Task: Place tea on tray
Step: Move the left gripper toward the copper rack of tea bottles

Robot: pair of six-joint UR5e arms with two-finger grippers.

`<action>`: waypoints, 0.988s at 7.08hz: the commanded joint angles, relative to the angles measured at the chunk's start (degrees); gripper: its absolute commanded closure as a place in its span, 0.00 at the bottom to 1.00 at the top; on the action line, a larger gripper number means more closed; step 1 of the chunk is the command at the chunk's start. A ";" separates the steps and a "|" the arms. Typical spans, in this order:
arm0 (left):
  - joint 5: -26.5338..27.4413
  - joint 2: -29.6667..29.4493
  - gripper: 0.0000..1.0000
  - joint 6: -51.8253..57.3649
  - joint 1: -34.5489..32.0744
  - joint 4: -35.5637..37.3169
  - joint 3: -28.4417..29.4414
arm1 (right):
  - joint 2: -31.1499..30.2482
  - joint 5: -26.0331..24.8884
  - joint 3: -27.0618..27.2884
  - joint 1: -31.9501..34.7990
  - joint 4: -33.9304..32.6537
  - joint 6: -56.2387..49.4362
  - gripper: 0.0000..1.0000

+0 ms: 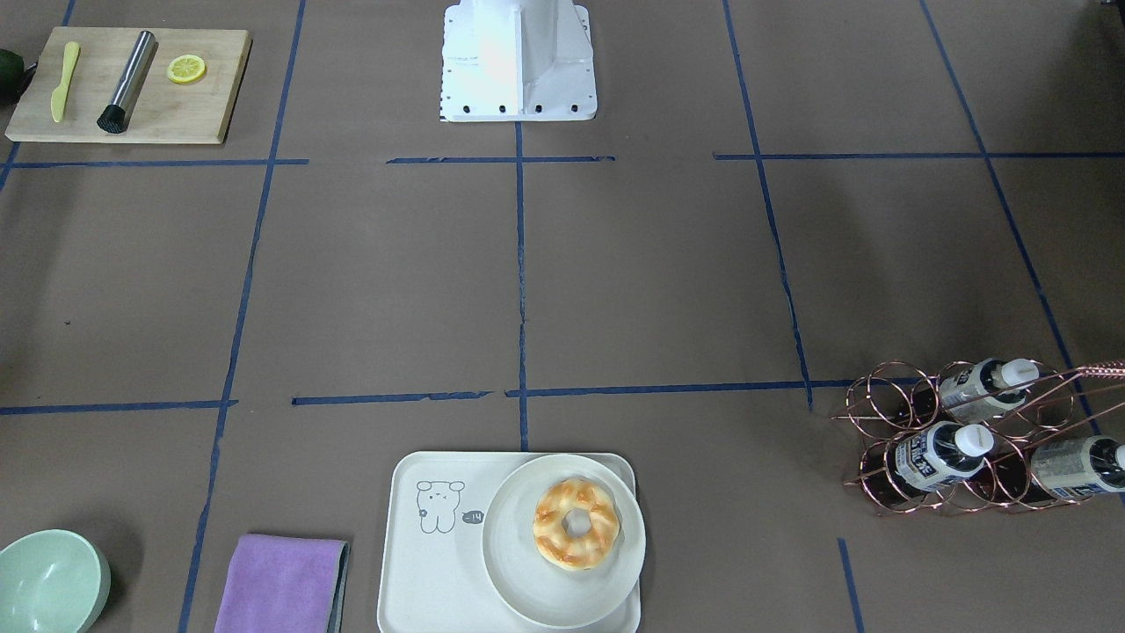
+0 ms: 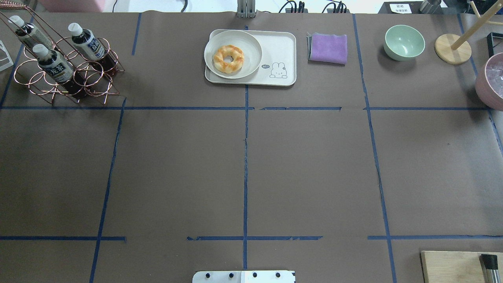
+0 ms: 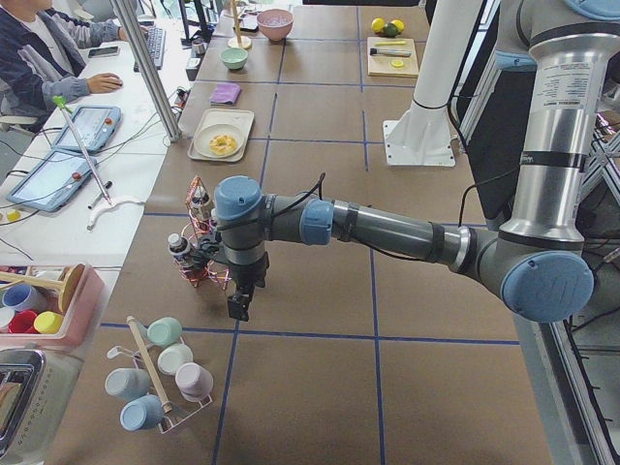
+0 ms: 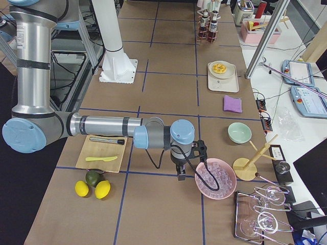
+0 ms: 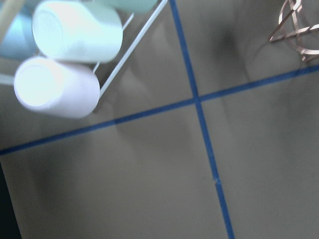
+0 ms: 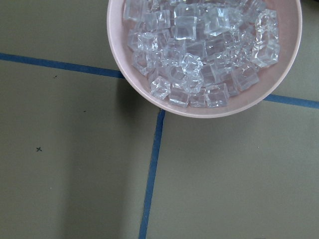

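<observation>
Three tea bottles with white caps lie in a copper wire rack on the table's far side, to my left: one at top, one in the middle, one at the right. In the overhead view they show at the top left. The off-white tray with a line-drawn animal holds a round plate with a donut. My left gripper hangs just beside the rack; I cannot tell if it is open. My right gripper hangs by a pink ice bowl; I cannot tell its state.
A purple cloth and a green bowl lie beside the tray. A wooden board holds a knife, a muddler and a lemon slice. A rack of pastel cups stands near the left gripper.
</observation>
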 commanded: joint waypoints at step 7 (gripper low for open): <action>20.77 6.80 0.00 -54.86 23.11 -46.68 -7.34 | 0.00 0.45 0.00 0.00 0.00 0.01 0.00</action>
